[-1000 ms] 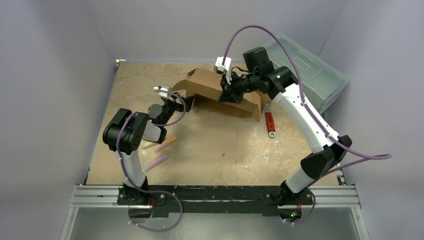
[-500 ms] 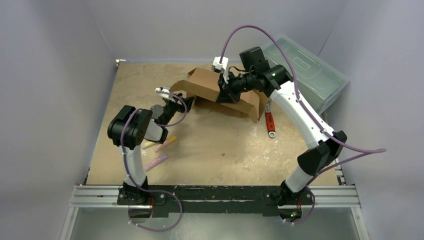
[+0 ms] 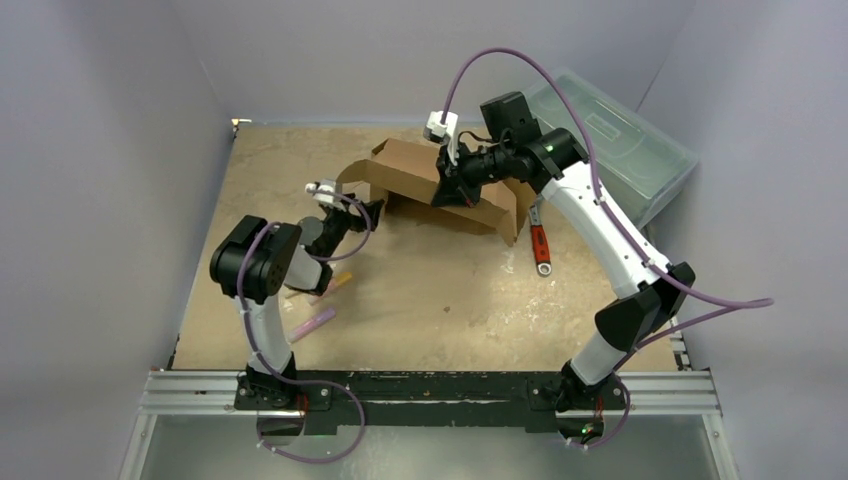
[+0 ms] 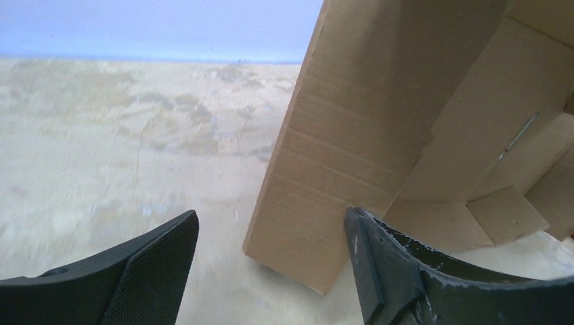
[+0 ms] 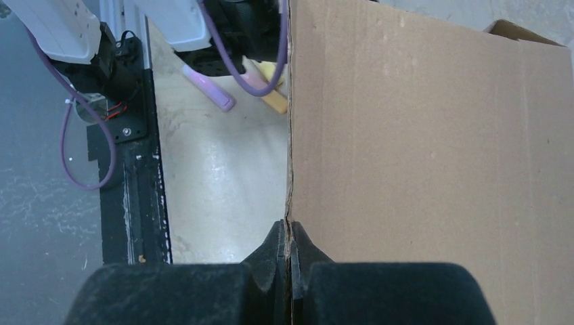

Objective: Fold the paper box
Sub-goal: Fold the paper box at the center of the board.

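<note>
Toward the far edge of the table (image 3: pixel 450 290), the paper box (image 3: pixel 405 165) is pinched by one panel edge in the right gripper (image 5: pixel 289 238). The left gripper (image 4: pixel 271 217) is spread wide at a lower flap, nothing held.

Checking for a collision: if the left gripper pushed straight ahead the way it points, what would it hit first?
Probably the paper box: the lower corner of its upright panel lies straight ahead of the open left gripper, in line with the gap, though depth is unclear.
</note>
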Robot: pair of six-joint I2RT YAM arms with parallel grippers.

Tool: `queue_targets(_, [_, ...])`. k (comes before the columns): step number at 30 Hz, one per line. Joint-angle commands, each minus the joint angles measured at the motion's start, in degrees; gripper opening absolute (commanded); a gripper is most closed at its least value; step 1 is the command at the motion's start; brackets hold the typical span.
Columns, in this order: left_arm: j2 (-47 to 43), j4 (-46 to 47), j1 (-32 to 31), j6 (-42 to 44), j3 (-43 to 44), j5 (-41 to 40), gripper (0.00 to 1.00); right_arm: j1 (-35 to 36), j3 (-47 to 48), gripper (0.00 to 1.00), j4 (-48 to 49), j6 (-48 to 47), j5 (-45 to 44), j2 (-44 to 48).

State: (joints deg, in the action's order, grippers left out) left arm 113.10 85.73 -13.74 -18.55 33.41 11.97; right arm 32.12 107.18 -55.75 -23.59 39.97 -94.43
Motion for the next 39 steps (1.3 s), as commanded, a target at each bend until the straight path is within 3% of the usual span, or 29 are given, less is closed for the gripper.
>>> queue_targets(1, [-7.17,14.55,0.82,-4.05,-8.01,-2.63,0.82,0.1,0.19,0.0,2.67,0.43,0.08,2.88])
queue_targets(7, [-20.13,5.65,0.82,-11.23,-18.75,-5.94,0.83,-0.05,-0.43,0.0,3.61,1.42,-0.67,2.16])
queue_targets(11, [-28.73,-2.35,-0.29,-9.96,-22.44,-8.81,0.83,-0.12,-0.71,0.0,4.25,2.44,-0.3,2.55])
queue_targets(16, [-35.64,-26.68,-10.75,5.14,-15.08,-23.56,0.85,-0.29,-0.49,0.0,5.03,4.05,1.23,2.33])
queue_targets(20, [-32.84,-34.13,-12.26,6.3,-8.16,-29.72,0.85,-0.37,-0.52,0.0,5.22,4.52,1.93,1.97])
queue_targets(25, [-25.75,-30.54,-12.63,4.0,-4.56,-31.14,0.82,-0.41,-0.22,0.0,5.21,4.7,2.86,1.37])
queue_targets(29, [-19.6,-22.93,-13.23,3.08,-2.79,-28.59,0.7,-0.5,-0.21,0.0,5.12,4.71,3.36,1.13])
queue_targets(31, [-17.81,-21.25,-14.2,2.82,-2.51,-28.71,0.68,-0.64,-0.21,0.0,5.12,4.75,3.45,1.18])
queue_targets(39, [-17.55,-2.19,-15.71,1.58,-15.17,-32.15,0.71,-1.71,0.56,0.0,5.3,5.61,4.18,0.92])
